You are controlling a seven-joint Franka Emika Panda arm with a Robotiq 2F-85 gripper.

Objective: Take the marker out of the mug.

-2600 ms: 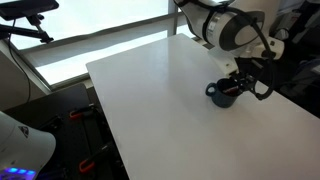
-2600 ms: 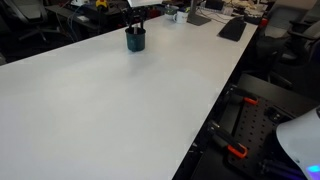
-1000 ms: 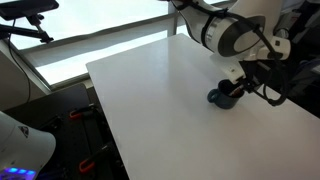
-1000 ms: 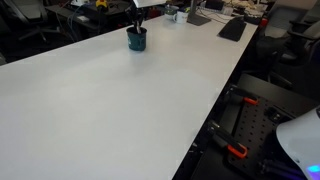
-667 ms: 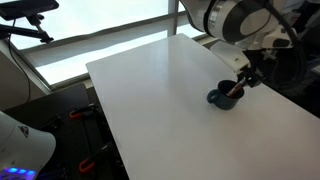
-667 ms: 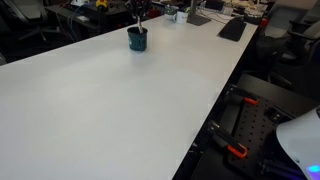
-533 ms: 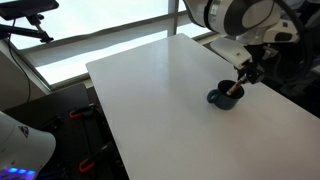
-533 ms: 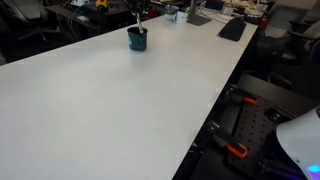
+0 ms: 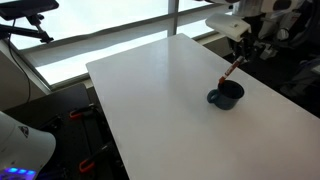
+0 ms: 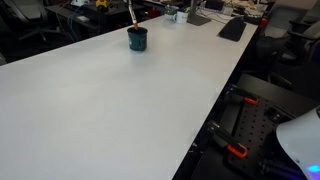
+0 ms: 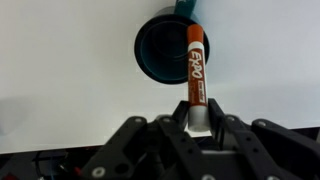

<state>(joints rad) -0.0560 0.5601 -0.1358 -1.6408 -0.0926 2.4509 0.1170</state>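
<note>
The marker [image 11: 195, 70] is clamped at one end by the closed gripper [image 11: 197, 120]; the mug [image 11: 160, 50] is seen below it on the bench [image 11: 60, 60].

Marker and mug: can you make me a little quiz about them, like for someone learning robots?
1. True or false: the gripper is shut on the marker.
2. What colour is the mug? A) red B) dark blue C) yellow
3. Fill the gap: the mug stands on the white ____.

Key: 1 true, it grips the marker by its end in the wrist view. 2 B. 3 table.
</note>
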